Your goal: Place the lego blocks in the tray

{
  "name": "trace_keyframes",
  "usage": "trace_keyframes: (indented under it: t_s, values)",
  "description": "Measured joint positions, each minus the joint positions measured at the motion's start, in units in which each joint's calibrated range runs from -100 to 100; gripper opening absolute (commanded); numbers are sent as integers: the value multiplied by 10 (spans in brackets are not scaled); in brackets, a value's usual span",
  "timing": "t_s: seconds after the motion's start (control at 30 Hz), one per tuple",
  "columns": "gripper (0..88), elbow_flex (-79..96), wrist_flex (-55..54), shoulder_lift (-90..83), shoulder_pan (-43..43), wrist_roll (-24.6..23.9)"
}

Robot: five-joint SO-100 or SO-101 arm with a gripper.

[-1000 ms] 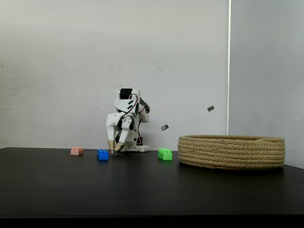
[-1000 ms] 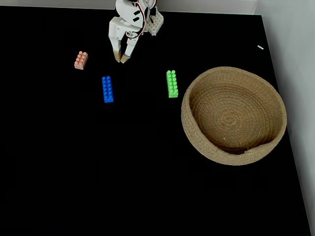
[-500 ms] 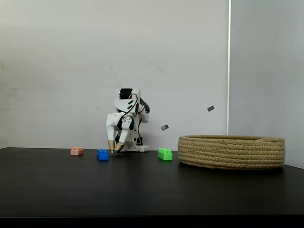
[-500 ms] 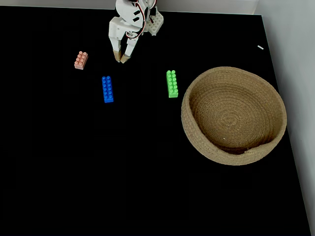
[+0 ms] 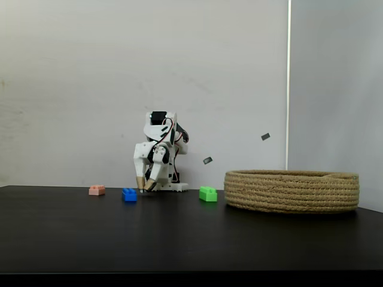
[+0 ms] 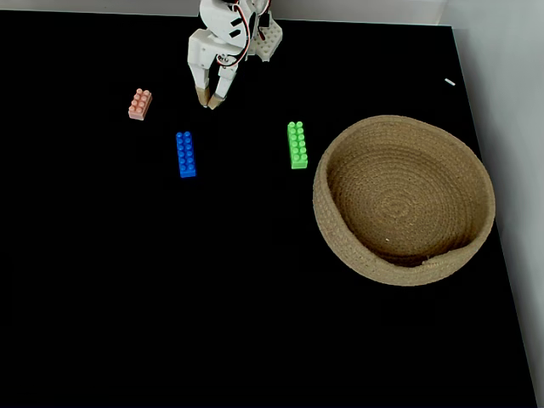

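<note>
My gripper point(image 6: 208, 102) parked near base, fingertips close together, holding nothing. 3 bricks on table: blue brick point(image 6: 185, 154) just beyond tips, pink brick point(image 6: 139, 104) to view-left, green brick point(image 6: 297, 144) toward empty tray point(image 6: 340, 234). Step, I judge: first pick. Next: open, reach blue.

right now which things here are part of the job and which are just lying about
Job: salmon-pink studded brick; blue studded brick; bright green studded brick; round coiled tan rope basket.
Lying about: small grey scrap at the black table's edge.
</note>
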Motion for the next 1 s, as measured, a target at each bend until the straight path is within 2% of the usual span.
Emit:
trace_keyframes:
  t_s: [0.4, 0.8, 1.0]
  values:
    - [0, 0, 0, 0, -24, 39]
    - [0, 0, -22, 0, -44, 24]
    - [1, 0, -57, 0, -44, 42]
